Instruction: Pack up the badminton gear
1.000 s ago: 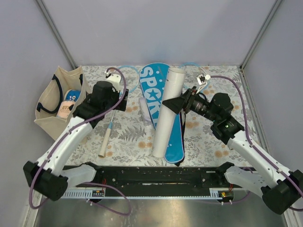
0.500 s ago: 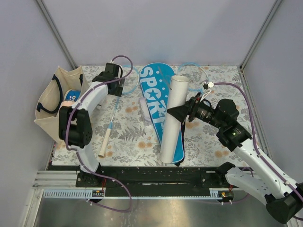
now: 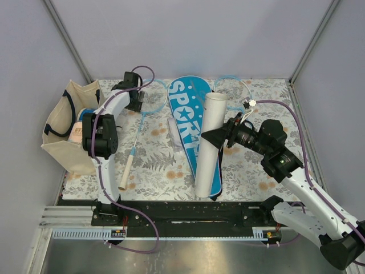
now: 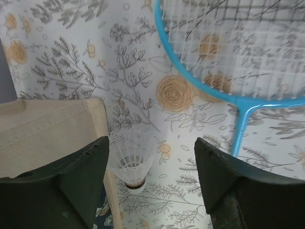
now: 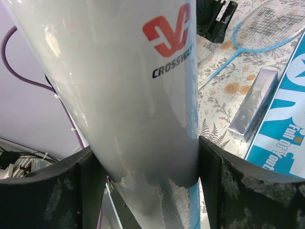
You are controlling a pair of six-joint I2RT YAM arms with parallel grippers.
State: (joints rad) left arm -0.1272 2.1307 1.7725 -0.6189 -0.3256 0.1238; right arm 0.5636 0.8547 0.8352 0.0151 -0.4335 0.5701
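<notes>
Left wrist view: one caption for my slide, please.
Open left gripper framing a white shuttlecock beside the cloth bag, blue racket at upper right.

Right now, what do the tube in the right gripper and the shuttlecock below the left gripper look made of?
The tube looks like glossy plastic or coated card: smooth grey-white, soft highlights, printed CROSSWAY logo. The shuttlecock seems moulded translucent white plastic, given its fine latticed skirt, on a white base with a brownish band.

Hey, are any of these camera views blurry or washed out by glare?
Right wrist: soft glare streaks on the glossy white tube, logo sharp. Left wrist: shuttlecock and racket crisp, no glare. Top external: even light, faint shadows, all in focus.
</notes>
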